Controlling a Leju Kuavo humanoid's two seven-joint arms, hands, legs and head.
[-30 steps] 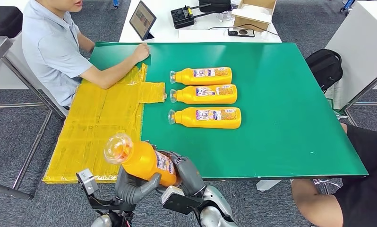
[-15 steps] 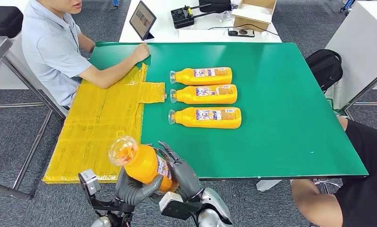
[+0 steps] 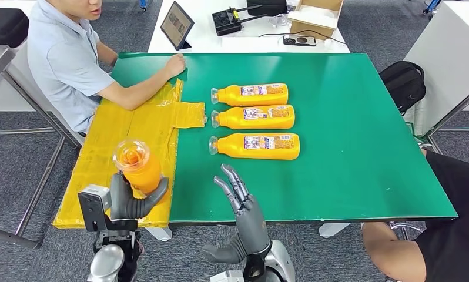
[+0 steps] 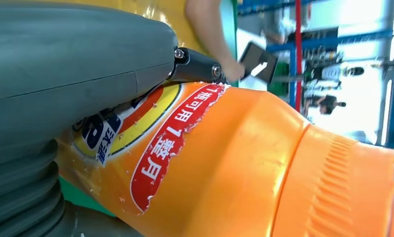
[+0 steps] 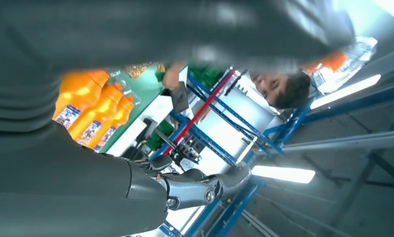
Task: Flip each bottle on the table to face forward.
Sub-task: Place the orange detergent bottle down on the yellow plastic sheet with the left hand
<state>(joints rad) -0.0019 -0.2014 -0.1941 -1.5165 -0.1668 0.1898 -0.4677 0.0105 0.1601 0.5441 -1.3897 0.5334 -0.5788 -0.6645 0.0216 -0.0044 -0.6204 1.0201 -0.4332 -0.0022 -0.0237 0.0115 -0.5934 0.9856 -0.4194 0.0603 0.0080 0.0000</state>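
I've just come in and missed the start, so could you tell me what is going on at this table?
The robot's left hand holds an orange bottle over the yellow sheet at the near left of the green table, its clear cap towards the head camera. The right hand is open with fingers spread, holding nothing, at the table's near edge. Three more orange bottles lie in a row mid-table, labels up, caps to the left. A seated person rests a hand on the far left corner.
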